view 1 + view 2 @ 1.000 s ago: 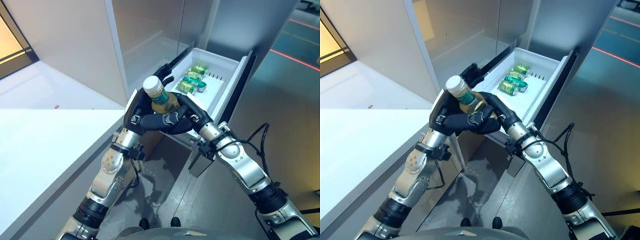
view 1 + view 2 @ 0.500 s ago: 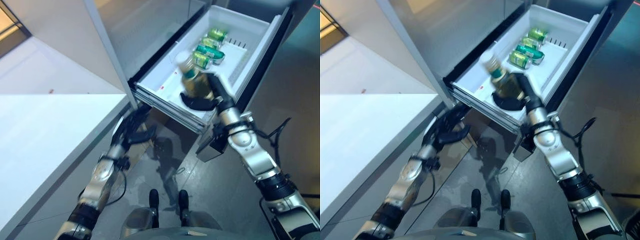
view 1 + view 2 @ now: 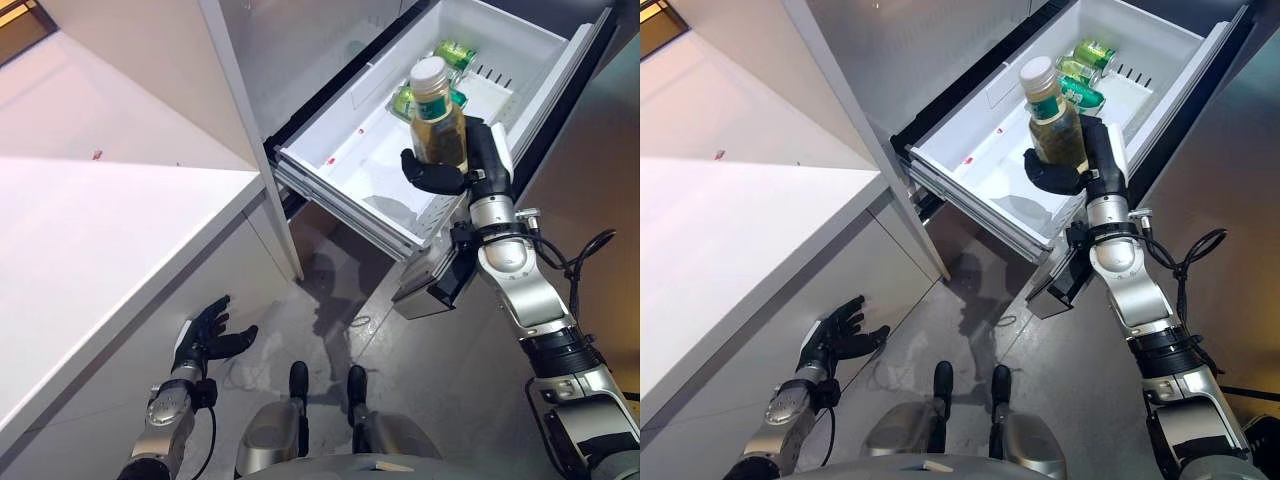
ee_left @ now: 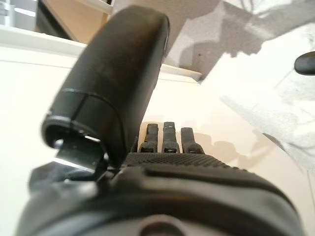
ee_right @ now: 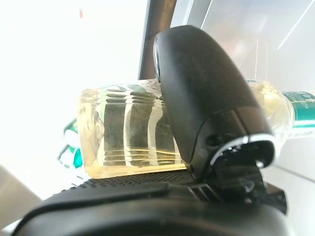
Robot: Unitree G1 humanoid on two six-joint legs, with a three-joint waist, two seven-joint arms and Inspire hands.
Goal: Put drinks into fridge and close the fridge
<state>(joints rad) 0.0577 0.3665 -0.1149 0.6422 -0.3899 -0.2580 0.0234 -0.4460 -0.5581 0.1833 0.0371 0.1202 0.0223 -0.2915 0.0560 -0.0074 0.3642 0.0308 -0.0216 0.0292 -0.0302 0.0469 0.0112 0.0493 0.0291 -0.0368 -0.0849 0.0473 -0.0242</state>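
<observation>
The right robot hand (image 3: pixel 445 172) grips an upright bottle (image 3: pixel 436 118) of pale yellow drink above the open white fridge drawer (image 3: pixel 345 150), where green cans (image 3: pixel 1080 72) lie near its far end. The right wrist view shows the thumb wrapped across the bottle. The left robot hand (image 3: pixel 205 334) hangs low beside the counter (image 3: pixel 90 250), fingers spread.

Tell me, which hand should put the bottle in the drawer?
The right hand: it grips the bottle above the open fridge drawer. The left hand hangs low, open, near the floor.
</observation>
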